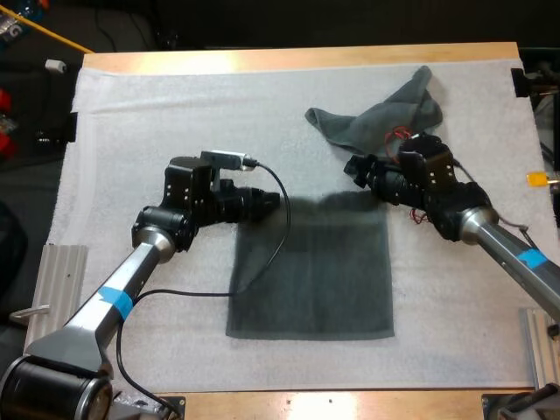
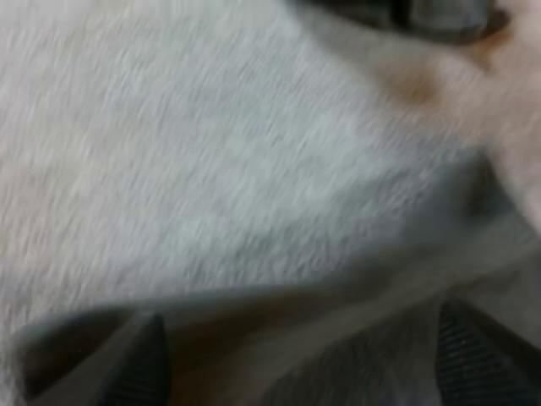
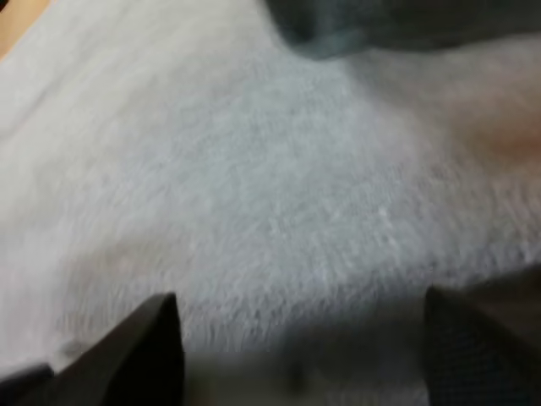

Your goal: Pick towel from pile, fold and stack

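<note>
A flat towel (image 1: 315,271) lies spread open on the white mat (image 1: 157,114) that covers the bench (image 1: 306,59). It is dark grey-green and roughly square, with its far edge running between the two arms.

The left end effector (image 1: 273,199) is raised over the far left corner of this towel, pointing across toward the other arm. In the left wrist view its fingers (image 2: 139,364) stand wide apart, not closed on anything. The towel's edge lies between and just ahead of them, with bare mat beyond it.

The right end effector (image 1: 353,166) is raised over the mat just beyond the towel's far right corner and points toward the left arm. In the right wrist view its fingers (image 3: 148,338) are also spread apart. White mat lies ahead of them and a dark strip of towel edge lies close in at their base.

A crumpled towel (image 1: 389,109) lies bunched on the mat just behind the right end effector, on the far side from the flat one, with one corner trailing out toward the left. It is well apart from the left end effector.
</note>
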